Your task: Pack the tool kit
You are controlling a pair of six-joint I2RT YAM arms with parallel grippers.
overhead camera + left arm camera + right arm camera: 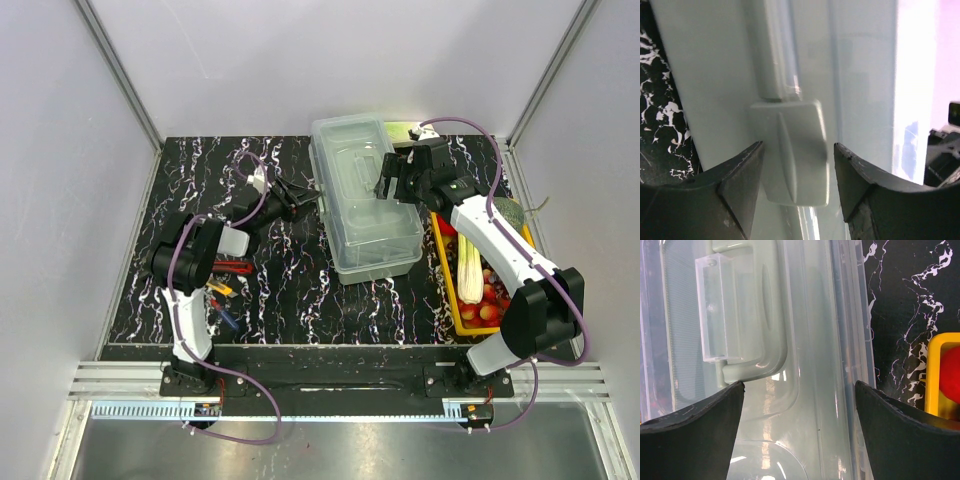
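A black marbled desk carried the closed grey tool kit at centre, a yellow tray at right, and small hand tools lower left.

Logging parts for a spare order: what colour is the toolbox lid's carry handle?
The handle is pale grey-green; the right wrist view shows it best.

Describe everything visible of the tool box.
The tool box is a long rectangular case of translucent grey plastic, lid down, on the black marbled table. A pale green handle lies folded into the lid; a latch sits on its left side wall. The open left claw straddles that latch; the right claw grips the lid.
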